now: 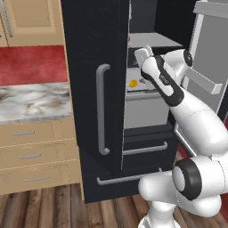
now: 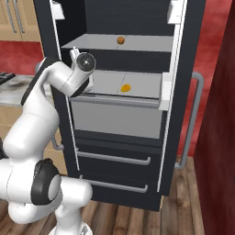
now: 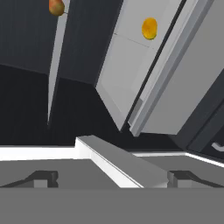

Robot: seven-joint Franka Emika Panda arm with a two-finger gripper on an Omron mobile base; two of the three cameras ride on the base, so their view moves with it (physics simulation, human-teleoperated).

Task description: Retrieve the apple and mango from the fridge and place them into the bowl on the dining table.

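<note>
The black fridge has its left door and its right door swung open, so the grey shelves show. The apple lies on the upper shelf and appears again as the apple. One shelf lower rests the yellow-orange mango, also visible as the mango and the mango. My gripper is open with nothing between its fingertips. The hand hovers at the left of the fridge opening, apart from both fruits. The bowl and dining table are out of view.
An open fridge door stands to the right of the arm. Two lower drawers with grey bar handles sit under the shelves. Tan cabinets with a marble counter flank the fridge on the left. A dark red wall is near on the right.
</note>
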